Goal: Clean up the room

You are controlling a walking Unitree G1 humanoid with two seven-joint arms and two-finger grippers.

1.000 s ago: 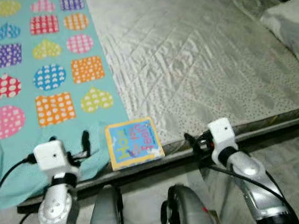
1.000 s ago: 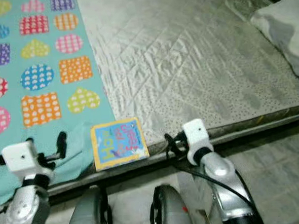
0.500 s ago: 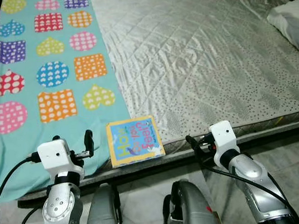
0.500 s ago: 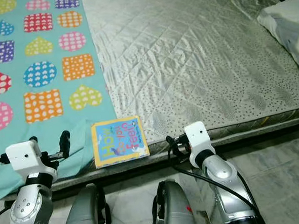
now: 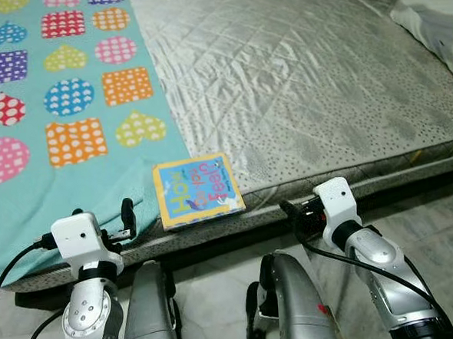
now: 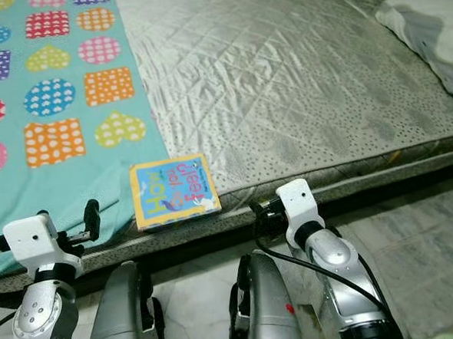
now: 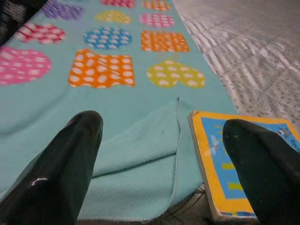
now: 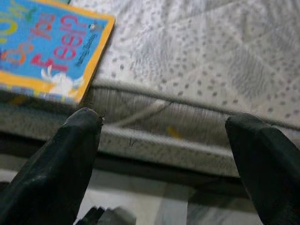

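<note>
A children's board book (image 5: 196, 191) with a yellow border and blue cover is lying flat at the near edge of the mattress (image 5: 306, 80), its left side resting on the turquoise blanket (image 5: 69, 117) printed with dotted hearts, circles and squares. The left gripper (image 7: 164, 154) is hovering at the bed edge just left of the book, fingers spread wide and holding nothing. The right gripper (image 8: 164, 154) is hovering below the mattress edge just right of the book, fingers likewise released and empty. A white pillow (image 5: 436, 18) is lying at the mattress's far right. Tiled floor (image 5: 437, 210) is showing beside the bed.
</note>
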